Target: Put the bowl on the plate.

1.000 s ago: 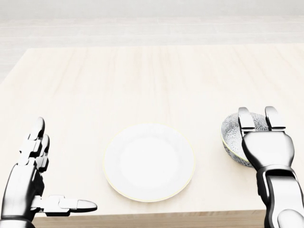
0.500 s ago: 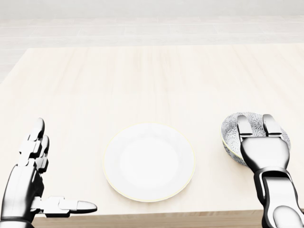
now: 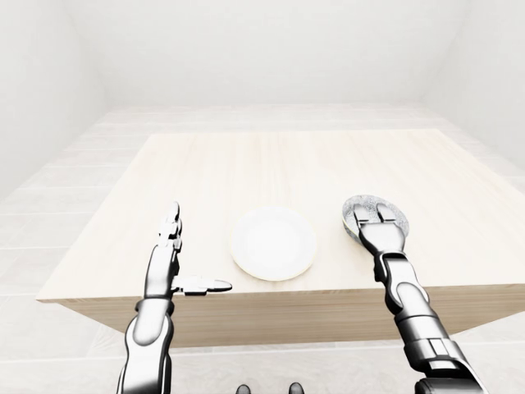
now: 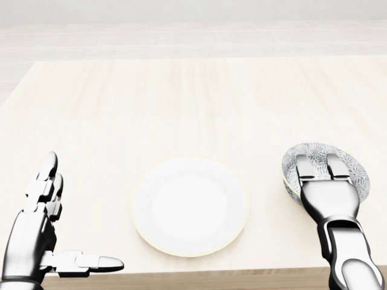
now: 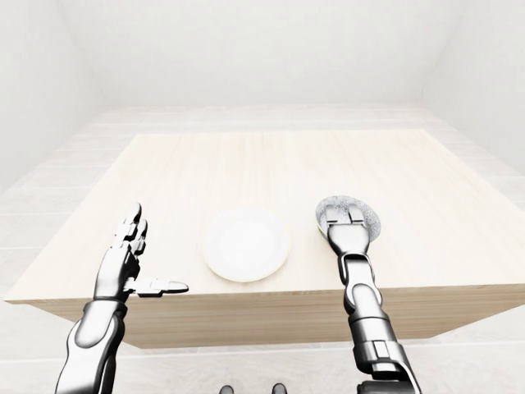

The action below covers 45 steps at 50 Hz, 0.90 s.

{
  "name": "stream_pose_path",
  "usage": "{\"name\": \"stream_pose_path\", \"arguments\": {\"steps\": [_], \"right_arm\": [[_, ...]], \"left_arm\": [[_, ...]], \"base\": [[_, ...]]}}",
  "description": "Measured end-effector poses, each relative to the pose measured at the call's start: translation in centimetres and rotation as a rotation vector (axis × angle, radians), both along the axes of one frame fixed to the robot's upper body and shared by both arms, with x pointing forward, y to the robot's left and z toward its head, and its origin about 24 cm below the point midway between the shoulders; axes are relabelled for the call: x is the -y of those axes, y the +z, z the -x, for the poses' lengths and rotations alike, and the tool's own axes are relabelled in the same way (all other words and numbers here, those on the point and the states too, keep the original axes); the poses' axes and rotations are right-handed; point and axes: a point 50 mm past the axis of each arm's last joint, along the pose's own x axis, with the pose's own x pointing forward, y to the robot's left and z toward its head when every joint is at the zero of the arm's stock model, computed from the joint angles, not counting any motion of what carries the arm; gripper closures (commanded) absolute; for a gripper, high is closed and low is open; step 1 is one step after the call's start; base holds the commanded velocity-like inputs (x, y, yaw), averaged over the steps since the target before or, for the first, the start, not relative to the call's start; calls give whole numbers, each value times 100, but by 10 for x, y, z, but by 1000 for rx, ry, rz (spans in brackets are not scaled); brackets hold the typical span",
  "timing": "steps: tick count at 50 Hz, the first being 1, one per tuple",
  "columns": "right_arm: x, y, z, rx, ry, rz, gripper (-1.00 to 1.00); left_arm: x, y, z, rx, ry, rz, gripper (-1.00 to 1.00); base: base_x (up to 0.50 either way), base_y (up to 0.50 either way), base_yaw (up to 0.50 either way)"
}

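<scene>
A white round plate [image 4: 189, 206] lies on the pale wooden table [image 4: 181, 96], near its lower edge in the head view. To the plate's right stands a small bowl [image 4: 320, 151] with a grey speckled pattern. My right hand [image 4: 316, 163] reaches over the bowl's near rim. Two straight fingers [image 4: 302, 167] lie inside the bowl and the thumb is hidden under the palm. At the lower left my left hand [image 4: 66, 229] is open, fingers up and thumb pointing right, well clear of the plate and holding nothing.
The table's near edge [image 3: 271, 295] runs just below both hands. Pale floor [image 3: 271, 115] and white walls surround the table. Nothing else stands on the tabletop.
My right hand's fingertips have slid down and toward me, from beyond the bowl's far rim to inside the bowl. Bowl, plate and left hand have stayed put.
</scene>
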Motion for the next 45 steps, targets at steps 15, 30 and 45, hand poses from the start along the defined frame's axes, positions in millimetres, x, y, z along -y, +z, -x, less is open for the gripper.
{"name": "stream_pose_path", "arguments": {"steps": [15,30,45], "right_arm": [[2,-2,1,5,-1,-11,-100],[2,-3,0,16,-3,-30,-100],[1,-5,-1,32,-8,-64,-100]], "left_arm": [[0,1,1,3,0,-2,-100],[0,2,1,9,0,-5,-100],[0,1,2,4,0,-4,-100]], "base": [[0,0,0],[0,0,0],[0,0,0]]}}
